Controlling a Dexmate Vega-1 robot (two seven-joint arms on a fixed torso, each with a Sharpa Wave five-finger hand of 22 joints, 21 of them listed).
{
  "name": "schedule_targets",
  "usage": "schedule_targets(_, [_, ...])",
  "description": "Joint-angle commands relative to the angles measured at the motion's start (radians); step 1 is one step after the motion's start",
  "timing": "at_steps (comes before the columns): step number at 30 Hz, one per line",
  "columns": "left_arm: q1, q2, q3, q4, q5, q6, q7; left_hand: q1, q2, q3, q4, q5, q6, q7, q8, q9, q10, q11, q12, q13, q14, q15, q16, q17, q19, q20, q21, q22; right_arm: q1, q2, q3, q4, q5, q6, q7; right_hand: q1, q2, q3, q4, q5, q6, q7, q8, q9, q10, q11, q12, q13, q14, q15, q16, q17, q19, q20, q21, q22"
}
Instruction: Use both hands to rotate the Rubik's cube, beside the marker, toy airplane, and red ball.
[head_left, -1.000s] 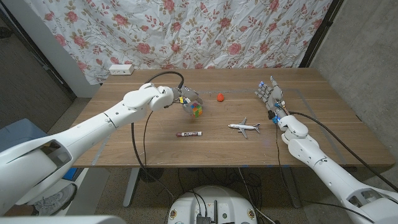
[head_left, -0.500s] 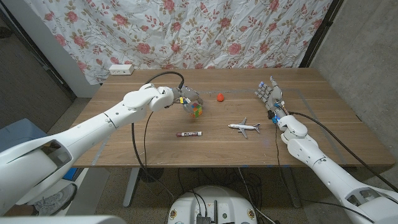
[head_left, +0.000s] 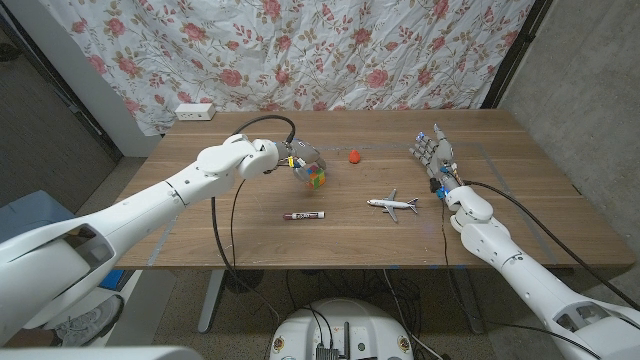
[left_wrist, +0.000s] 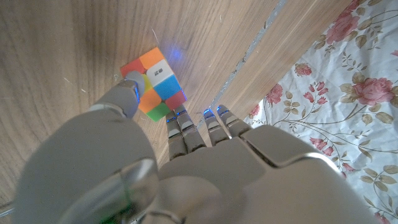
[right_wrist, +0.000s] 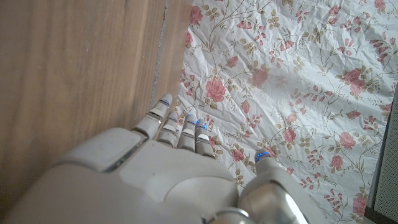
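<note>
Three neighbours near the Rubik's cube (head_left: 316, 177) in the left hand (head_left: 296, 159): marker (head_left: 303, 215), toy airplane (head_left: 393, 205), red ball (head_left: 354, 155) (right hand (head_left: 433, 152) spread).

The cube (left_wrist: 153, 83) shows orange, red, yellow, white, blue and green squares. The ball (head_left: 354, 155) is red. The toy airplane (head_left: 392, 204) is white. The bench (head_left: 200, 215) is brown wood grain. The curtain (head_left: 300, 50) is white with pink roses. Both arms are white.

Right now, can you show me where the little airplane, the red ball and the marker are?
toy airplane (head_left: 393, 204), head view, on the middle of its white body.
red ball (head_left: 354, 155), head view, on its round middle.
marker (head_left: 304, 215), head view, on the middle of its barrel.
</note>
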Motion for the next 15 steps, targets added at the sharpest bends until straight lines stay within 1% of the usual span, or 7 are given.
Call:
schedule_targets(1, [0.003, 0.003, -0.002, 0.001, 0.011, -0.005, 0.011, 0.014, 0.001, 0.004, -0.004, 0.005, 0.011, -0.001, -0.002, 0.005, 0.014, -0.003, -0.003, 0.005, 0.014, -0.038, 0.000, 0.003, 0.017, -0.001, 0.004, 0.002, -0.004, 0.005, -0.002, -0.001, -0.004, 0.005, -0.007, -0.009, 0.004, 0.006, 0.000, 0.004, 0.008, 0.001, 0.005, 0.006, 0.009, -0.002, 0.005, 0.002, 0.006, -0.001, 0.007, 0.001, 0.002, 0.001, 0.005, 0.006])
schedule_targets(5, [0.009, 0.004, -0.005, 0.000, 0.016, -0.005, 0.037, 0.030, -0.001, -0.006, -0.004, 0.005, 0.058, 0.000, 0.008, 0.005, 0.045, 0.000, 0.001, 0.006, 0.028, -0.046, 0.000, 0.003, 0.026, 0.000, 0.003, 0.002, -0.005, 0.004, -0.003, -0.005, -0.006, 0.002, -0.010, -0.010, 0.004, 0.006, 0.000, 0.004, 0.009, 0.002, 0.005, 0.006, 0.009, -0.003, 0.004, 0.002, 0.006, -0.001, 0.007, 0.002, 0.003, 0.002, 0.006, 0.006])
schedule_targets(11, [0.013, 0.003, -0.004, 0.004, 0.026, -0.004, 0.053, 0.050, -0.004, -0.018, -0.004, 0.004, 0.107, -0.003, 0.018, 0.007, 0.079, -0.004, 0.002, 0.007, 0.057, -0.056, 0.002, 0.003, 0.044, 0.000, 0.004, 0.002, -0.004, 0.004, -0.004, -0.007, -0.007, -0.001, -0.013, -0.010, 0.004, 0.006, 0.001, 0.004, 0.010, 0.002, 0.005, 0.006, 0.008, -0.003, 0.004, 0.002, 0.007, -0.001, 0.008, 0.002, 0.003, 0.002, 0.005, 0.006])
schedule_targets(15, [0.017, 0.005, -0.004, 0.004, 0.030, -0.003, 0.064, 0.062, -0.006, -0.028, -0.004, 0.003, 0.138, 0.002, 0.025, 0.009, 0.104, -0.003, 0.004, 0.008, 0.071, -0.062, 0.002, 0.003, 0.058, -0.004, 0.004, 0.002, -0.003, 0.004, -0.005, -0.006, -0.007, -0.003, -0.014, -0.011, 0.004, 0.006, 0.001, 0.003, 0.011, 0.001, 0.005, 0.006, 0.008, -0.003, 0.004, 0.002, 0.007, -0.002, 0.008, 0.002, 0.003, 0.002, 0.005, 0.006])
